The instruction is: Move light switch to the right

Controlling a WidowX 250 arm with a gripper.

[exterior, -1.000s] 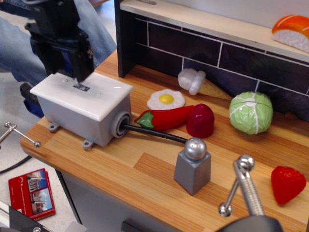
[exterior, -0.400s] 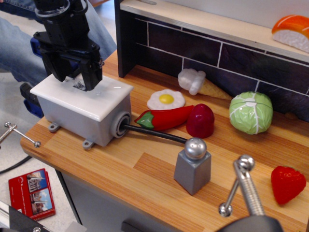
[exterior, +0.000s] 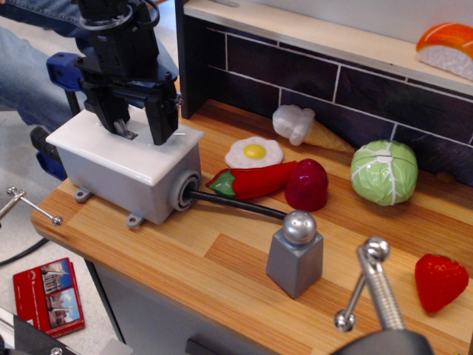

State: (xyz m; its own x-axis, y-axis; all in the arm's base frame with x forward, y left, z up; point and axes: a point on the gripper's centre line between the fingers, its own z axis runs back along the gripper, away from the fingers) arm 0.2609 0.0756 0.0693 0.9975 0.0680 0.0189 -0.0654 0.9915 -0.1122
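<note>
Claw [exterior: 139,132] has shifted right across the faceplate, fingers apart.
I see the light switch [exterior: 123,132] just inside its left finger; the throw looks begun, not confirmed.

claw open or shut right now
Open. The claw hangs over the white faceplate with its two fingers spread apart, and the small toggle lever sits in the gap.

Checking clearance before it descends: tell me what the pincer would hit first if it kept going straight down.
Probably the white faceplate around the light switch; the pincer straddles it with fingers apart.
</note>
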